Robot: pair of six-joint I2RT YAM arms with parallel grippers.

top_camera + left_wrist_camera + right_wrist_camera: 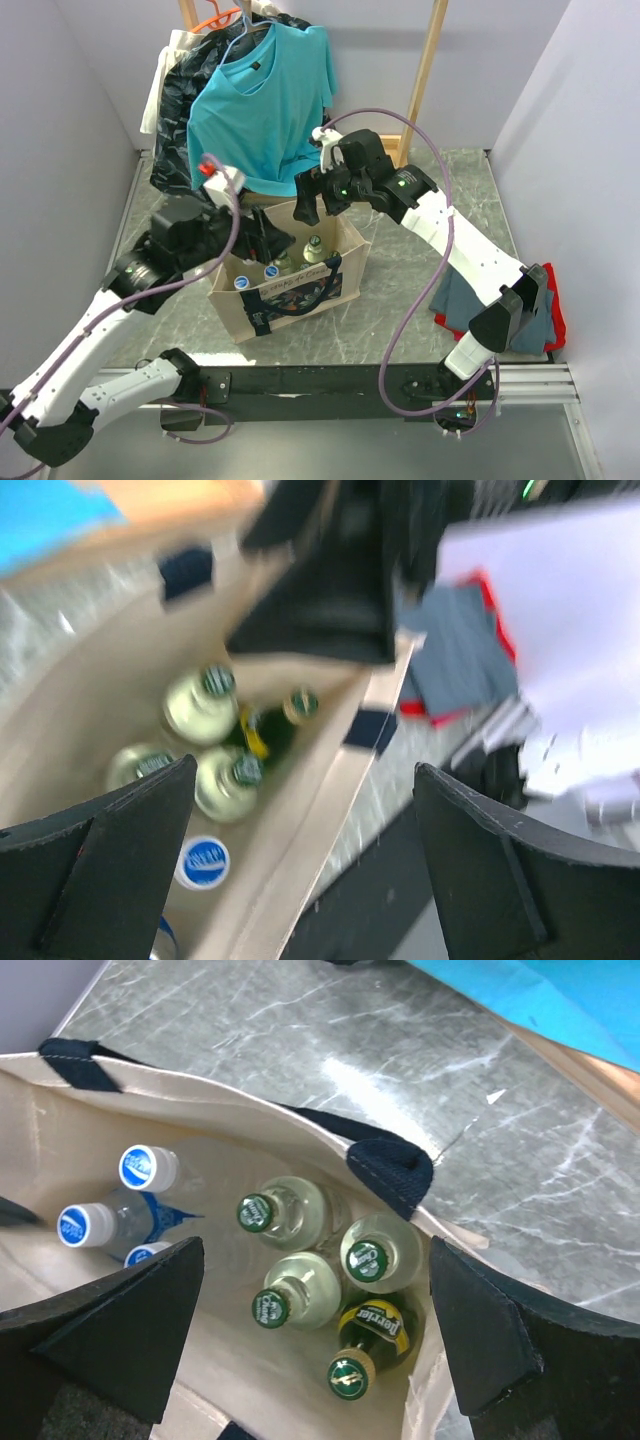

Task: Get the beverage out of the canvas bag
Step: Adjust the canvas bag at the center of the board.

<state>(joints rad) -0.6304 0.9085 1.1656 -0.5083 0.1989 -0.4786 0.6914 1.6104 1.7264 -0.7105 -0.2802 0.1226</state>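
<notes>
The marble table (pixel 420 290) holds a teal T-shirt (pixel 265 100) hanging at the back and folded cloths (pixel 548 312) at its right edge. The bag (pixel 300 300) stands upright and open near the middle. The left gripper (pixel 305 770) hangs over the bag's left rim, fingers spread wide, grasping nothing. The right gripper (pixel 315 1250) hovers above the rear rim, likewise spread and empty. All 7 bottles (pixel 300 1285) stand inside the bag: 3 pale glass, 1 dark Perrier (pixel 372 1332), and 3 blue-capped water bottles (pixel 135 1215).
</notes>
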